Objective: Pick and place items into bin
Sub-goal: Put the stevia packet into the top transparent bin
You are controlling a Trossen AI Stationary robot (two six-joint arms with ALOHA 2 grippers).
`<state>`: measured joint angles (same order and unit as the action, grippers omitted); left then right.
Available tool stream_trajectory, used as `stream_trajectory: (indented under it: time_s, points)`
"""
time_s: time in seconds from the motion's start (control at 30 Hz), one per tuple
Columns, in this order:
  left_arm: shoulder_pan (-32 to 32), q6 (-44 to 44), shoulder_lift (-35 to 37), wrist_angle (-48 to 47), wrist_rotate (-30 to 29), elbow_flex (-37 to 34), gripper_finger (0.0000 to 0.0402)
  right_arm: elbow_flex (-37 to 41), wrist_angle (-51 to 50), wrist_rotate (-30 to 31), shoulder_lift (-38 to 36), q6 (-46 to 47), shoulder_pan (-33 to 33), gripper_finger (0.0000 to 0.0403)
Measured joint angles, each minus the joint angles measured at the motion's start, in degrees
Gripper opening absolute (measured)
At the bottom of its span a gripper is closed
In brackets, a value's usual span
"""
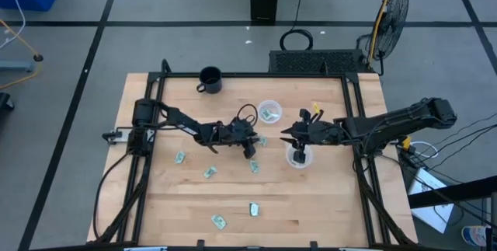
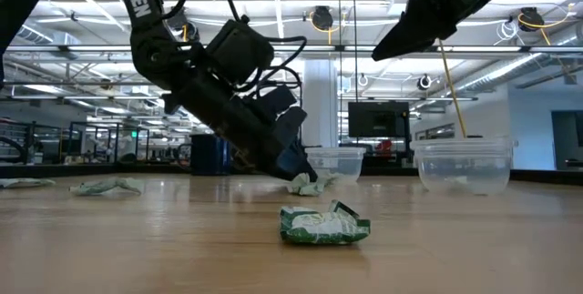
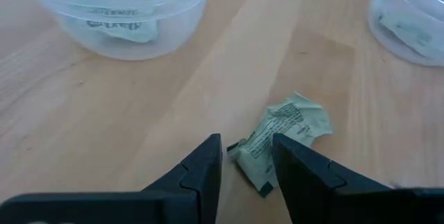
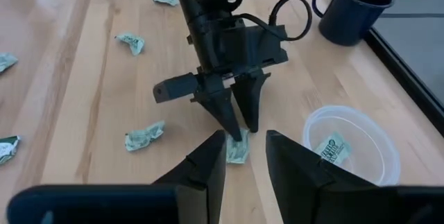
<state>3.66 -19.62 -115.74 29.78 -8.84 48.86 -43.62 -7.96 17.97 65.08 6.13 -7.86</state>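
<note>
Your left gripper is low over the middle of the table, tips pointing down at a crumpled packet. The fingers are a little apart, one on each side of the packet's near end. You cannot tell if they touch it, because they hide that end in the left wrist view, and in the low view the gripper body covers most of it. The packet lies on the wood and has not been lifted.

Your right gripper hangs higher up, near the left one, close to the front bowl. Its fingers are a little apart and hold nothing. In the low view it is cut off at the top.

The back bowl has one packet inside. The front bowl has something pale in it too, but the arm partly hides it from above and the bowl is cut off at the edge of the left wrist view.

Other packets lie loose on the table: one on the left, one nearer the middle, one just past the left gripper, and two near the front edge. The mug stands at the back
</note>
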Motion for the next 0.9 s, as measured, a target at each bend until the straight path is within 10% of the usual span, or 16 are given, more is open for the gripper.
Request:
stream_trajectory:
  time_s: [0.27,0.67,0.9]
  points:
    - [0.2,0.8,0.8,-0.8,-1.5,-0.1,0.0015,0.0,0.0,0.0,0.0,0.0,0.0,0.0094]
    - [1.1,7.9,19.5,-3.3,-8.8,0.2,0.0013,0.0,0.2,0.0,0.0,0.0,0.0,0.0095]
    - [5.9,10.1,15.1,-6.0,-6.5,7.4,0.0008,0.0,4.4,0.1,1.5,0.0,0.0,0.0094]
